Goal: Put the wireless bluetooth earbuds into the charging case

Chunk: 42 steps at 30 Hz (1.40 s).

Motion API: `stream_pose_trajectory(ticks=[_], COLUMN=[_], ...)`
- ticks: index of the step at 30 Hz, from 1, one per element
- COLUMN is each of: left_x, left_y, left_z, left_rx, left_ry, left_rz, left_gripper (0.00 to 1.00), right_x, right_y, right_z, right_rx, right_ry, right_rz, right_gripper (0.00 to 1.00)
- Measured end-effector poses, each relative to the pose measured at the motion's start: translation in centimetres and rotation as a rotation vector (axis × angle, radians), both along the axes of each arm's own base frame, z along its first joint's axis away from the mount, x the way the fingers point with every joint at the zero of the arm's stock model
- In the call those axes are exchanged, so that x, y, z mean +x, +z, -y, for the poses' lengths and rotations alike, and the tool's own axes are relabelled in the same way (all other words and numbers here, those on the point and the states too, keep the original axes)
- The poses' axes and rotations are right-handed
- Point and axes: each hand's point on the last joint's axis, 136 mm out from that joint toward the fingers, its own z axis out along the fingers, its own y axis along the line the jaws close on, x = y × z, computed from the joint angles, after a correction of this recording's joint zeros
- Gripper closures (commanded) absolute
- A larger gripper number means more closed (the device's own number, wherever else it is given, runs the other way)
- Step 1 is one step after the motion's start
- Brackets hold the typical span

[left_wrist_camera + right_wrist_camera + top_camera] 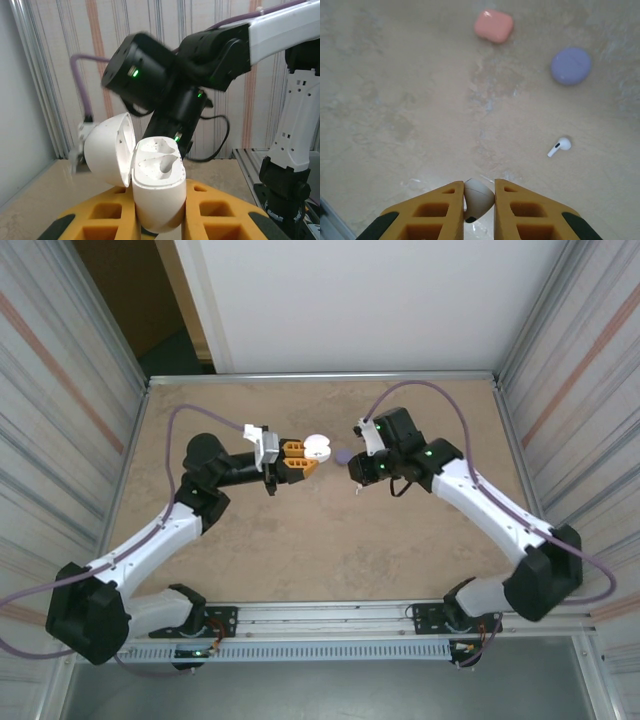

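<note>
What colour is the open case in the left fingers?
The case is white; the left wrist view shows it best.

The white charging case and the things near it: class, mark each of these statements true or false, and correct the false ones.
1. The left gripper holds the white charging case with its lid open. True.
2. Both wells of that case already hold earbuds. False: both wells look empty.
3. The right gripper is shut on a white earbud. True.
4. The pink case lies open on the table. False: it lies closed.
5. A second white earbud lies loose on the table, apart from the purple case. True.
</note>
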Motion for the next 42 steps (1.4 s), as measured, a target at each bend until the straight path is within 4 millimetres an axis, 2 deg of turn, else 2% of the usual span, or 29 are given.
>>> stream_pose_trajectory(ticks=[7, 14, 20, 25, 32, 42], left_x=[0.6, 1.7, 2.5, 2.8, 2.9, 2.8], left_y=[-0.7, -2.4, -3.4, -3.4, -3.1, -3.3], left_z=[0.3, 0.9, 1.3, 1.5, 1.6, 1.9], left_rx=[0.006, 0.029, 0.043, 0.044, 0.039, 0.044], left_ry=[0.001, 0.002, 0.008, 0.008, 0.000, -0.022], left_rz=[-0.011, -0.053, -0.079, -0.081, -0.071, -0.077], left_gripper=[1.00, 1.00, 1.00, 1.00, 1.00, 1.00], right_x=[-2.2, -4.4, -5.4, -5.8, -5.1, -4.6], right_y=[5.1, 9.7, 13.4, 15.9, 17.1, 16.6], right_z=[1.0, 1.8, 0.9, -0.2, -2.2, -4.6], right_rx=[0.071, 0.120, 0.139, 0.134, 0.110, 0.059], right_ry=[0.044, 0.106, 0.180, 0.246, 0.315, 0.406], right_rz=[0.131, 0.271, 0.382, 0.456, 0.492, 0.506], right_gripper=[0.82, 0.81, 0.81, 0.80, 0.80, 0.80])
